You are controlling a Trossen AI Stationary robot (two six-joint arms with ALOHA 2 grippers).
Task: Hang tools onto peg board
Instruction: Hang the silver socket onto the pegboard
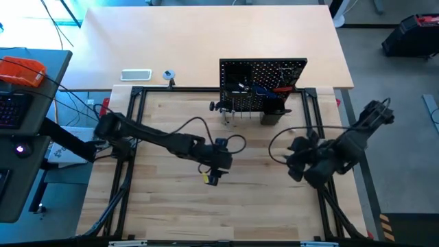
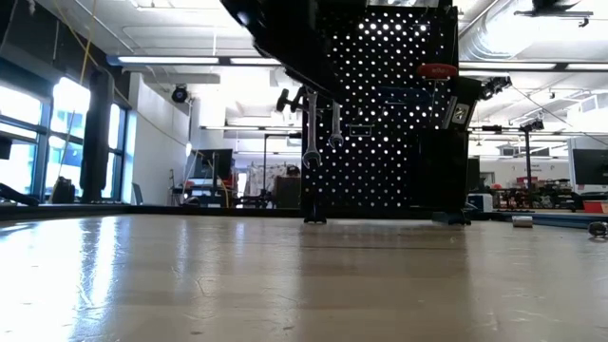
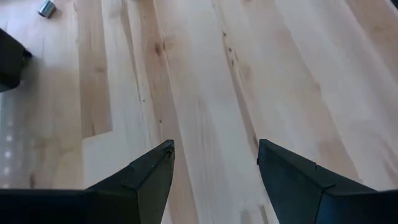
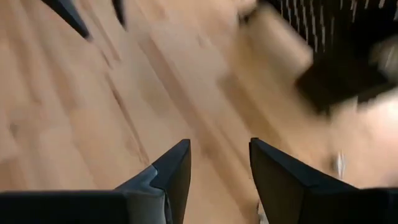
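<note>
Where overhead hides them — wrenches (image 2: 312,133) hanging

Pale wooden table (image 1: 171,206) carries upright black peg board (image 1: 263,84).

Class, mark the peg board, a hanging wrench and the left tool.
peg board (image 1: 274,71), high view, on its holed panel.
wrench (image 2: 311,133), low view, mid-shaft.
left tool (image 3: 214,152), left wrist view, between its open fingertips.

Two dark jointed arms trail looping black cables; each ends in wedge-shaped black fingers (image 3: 149,180).
</note>
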